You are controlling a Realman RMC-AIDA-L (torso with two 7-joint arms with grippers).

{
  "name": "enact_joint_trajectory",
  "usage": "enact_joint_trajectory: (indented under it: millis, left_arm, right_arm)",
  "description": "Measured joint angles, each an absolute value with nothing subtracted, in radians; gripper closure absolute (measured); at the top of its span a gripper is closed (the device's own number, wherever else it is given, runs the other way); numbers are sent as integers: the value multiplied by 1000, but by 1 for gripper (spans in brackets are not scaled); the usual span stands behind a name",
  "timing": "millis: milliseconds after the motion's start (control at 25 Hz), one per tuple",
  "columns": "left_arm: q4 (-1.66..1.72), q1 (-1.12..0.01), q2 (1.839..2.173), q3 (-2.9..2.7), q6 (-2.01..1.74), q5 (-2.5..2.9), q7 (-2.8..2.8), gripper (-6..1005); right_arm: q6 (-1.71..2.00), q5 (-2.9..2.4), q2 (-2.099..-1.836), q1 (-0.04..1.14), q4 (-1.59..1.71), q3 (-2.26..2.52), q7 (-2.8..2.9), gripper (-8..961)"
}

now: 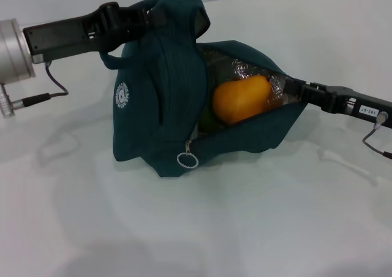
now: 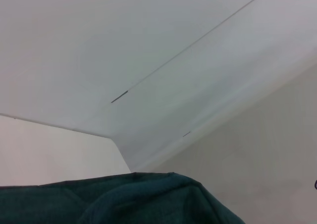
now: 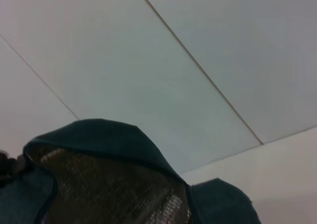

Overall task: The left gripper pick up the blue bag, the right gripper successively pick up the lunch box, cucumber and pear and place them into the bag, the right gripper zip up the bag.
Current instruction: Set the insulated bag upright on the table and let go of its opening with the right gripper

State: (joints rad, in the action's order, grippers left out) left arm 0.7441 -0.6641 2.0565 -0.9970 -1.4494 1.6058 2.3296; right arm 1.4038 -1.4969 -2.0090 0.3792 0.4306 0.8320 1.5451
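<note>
On the white table (image 1: 257,228), the left gripper (image 1: 160,16) pinches the blue bag (image 1: 162,114) at its 12 o'clock. The right gripper (image 1: 283,88) reaches in from 3 o'clock beside the pear (image 1: 240,98); its opening cannot be told.

We see a plain, smooth white desk (image 1: 184,228) spread across the whole head view, its far edge meeting a pale wall at the top. Directly on it rests the dark teal-blue fabric lunch bag with silver foil lining (image 1: 165,105), its lower edge slumped on the surface near the middle while its upper part is raised, its metal ring zipper pull (image 1: 187,160) hanging low at the front just above the desk. Soft grey shadows fall on the white surface to the left of the bag and below it.
</note>
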Motion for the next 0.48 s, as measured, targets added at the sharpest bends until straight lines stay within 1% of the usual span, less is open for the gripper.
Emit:
enact_joint_trajectory:
  millis: [240, 320, 360, 400, 480]
  left_arm:
    - [741, -659, 2059, -1002, -1464, 1609, 2326, 929]
    - [737, -664, 2059, -1006, -1489, 1613, 2318, 929]
    - [736, -666, 2059, -1006, -1503, 1614, 2312, 929]
    - [735, -666, 2059, -1006, -1514, 1614, 2308, 929]
    - [735, -665, 2060, -1007, -1530, 1619, 2300, 929]
  right_arm:
    - [1475, -1484, -2008, 376, 432, 818, 1545, 704]
    - [1513, -1467, -2003, 375, 436, 817, 1545, 769]
    - [1546, -1449, -1997, 374, 437, 817, 1545, 802]
    - [1563, -1440, -1993, 374, 437, 817, 1545, 807]
    - [1617, -1405, -1978, 373, 437, 817, 1545, 816]
